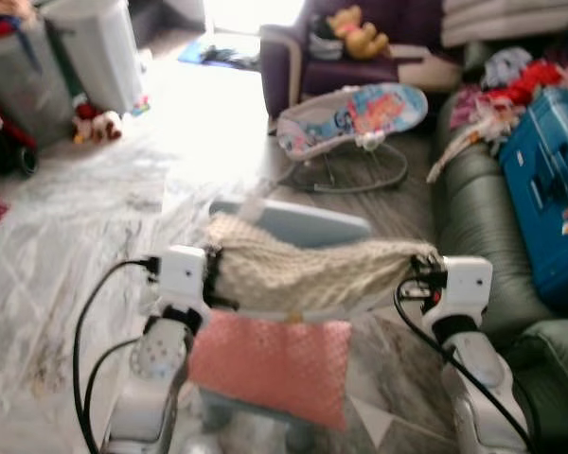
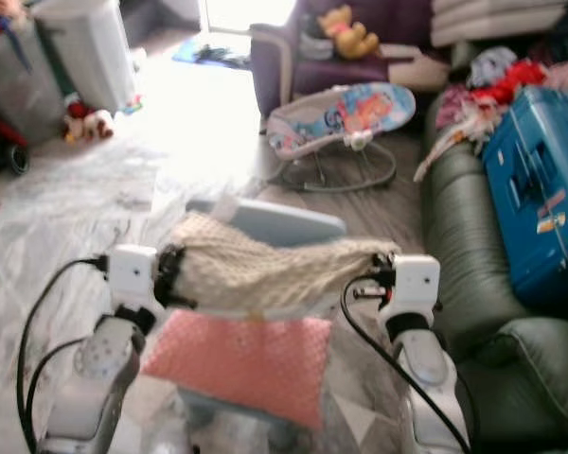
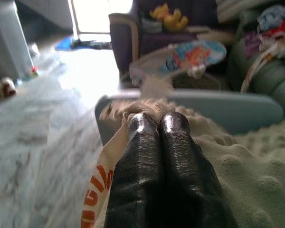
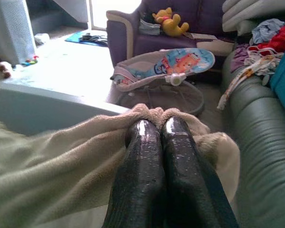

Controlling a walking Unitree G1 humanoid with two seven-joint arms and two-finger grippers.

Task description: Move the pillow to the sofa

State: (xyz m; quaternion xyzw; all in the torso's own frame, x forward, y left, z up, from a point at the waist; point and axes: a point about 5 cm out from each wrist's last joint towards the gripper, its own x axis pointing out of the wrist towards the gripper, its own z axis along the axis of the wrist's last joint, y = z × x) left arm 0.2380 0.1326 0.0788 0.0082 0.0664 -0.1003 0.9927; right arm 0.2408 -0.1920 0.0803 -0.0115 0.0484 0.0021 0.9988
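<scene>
1. The green sofa (image 1: 473,218) runs down the right side of the frame, with a blue case (image 1: 549,199) on its seat.
2. The cream pillow (image 1: 312,270) hangs stretched across the centre, above a pink cushion (image 1: 275,364) and, it seems, a pale blue board (image 1: 303,222) behind.
3. The left gripper (image 3: 157,124) has its fingers pressed together on the pillow's left end.
4. The right gripper (image 4: 156,128) is pinched likewise on the right end.
5. Risk: thin end-pinches could slip as the robot turns, dropping the pillow; clutter leaves little free seat.
</scene>
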